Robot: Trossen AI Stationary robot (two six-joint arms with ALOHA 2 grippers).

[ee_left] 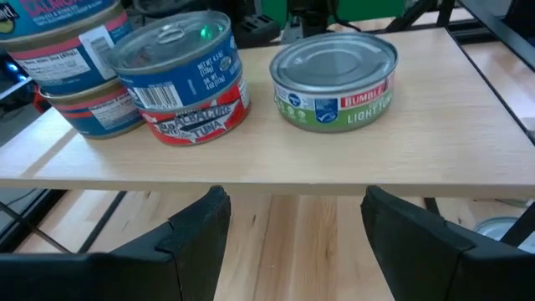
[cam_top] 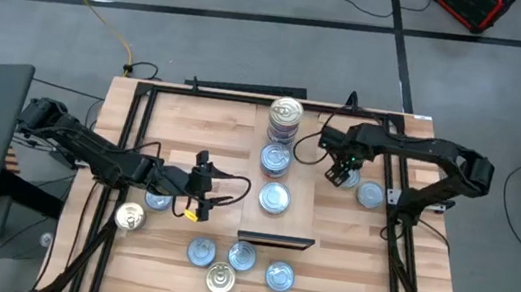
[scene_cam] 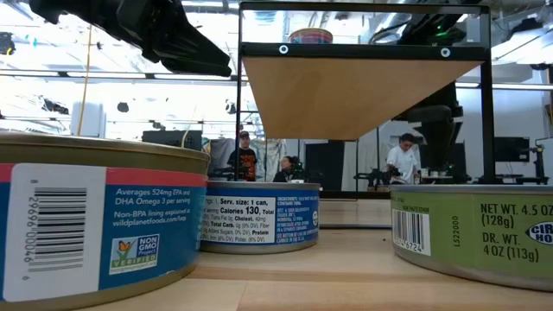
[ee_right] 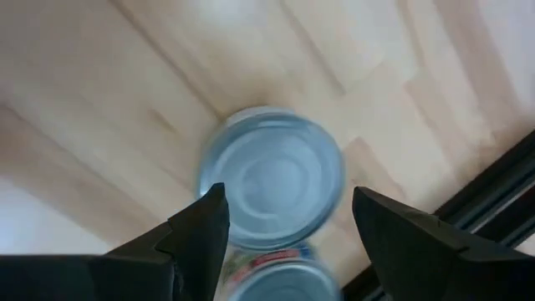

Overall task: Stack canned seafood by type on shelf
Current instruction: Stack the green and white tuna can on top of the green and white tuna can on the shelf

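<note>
The shelf [cam_top: 300,187] is a light-wood board raised over the middle of the table. It carries a tall stack of tins [cam_top: 286,115], a lower stack [cam_top: 276,158] and a single green-labelled tin [cam_top: 275,198]. In the left wrist view these are the far stack [ee_left: 75,75], the blue-and-red stack [ee_left: 184,79] and the green tin [ee_left: 334,79]. My left gripper [cam_top: 215,188] [ee_left: 292,226] stands open and empty just off the shelf's left edge, pointing at it. My right gripper [cam_top: 341,174] [ee_right: 288,226] hangs open, pointing down over a light-blue-topped tin [ee_right: 270,176] on the table; its fingers are apart from the tin.
Loose tins lie on the tabletop: two at the left [cam_top: 158,199] [cam_top: 130,216], several near the front [cam_top: 201,251] [cam_top: 242,256] [cam_top: 220,279] [cam_top: 280,276], and two right of the shelf [cam_top: 370,194]. Black frame rails [cam_top: 400,235] border the table. People stand in the room behind [scene_cam: 244,155].
</note>
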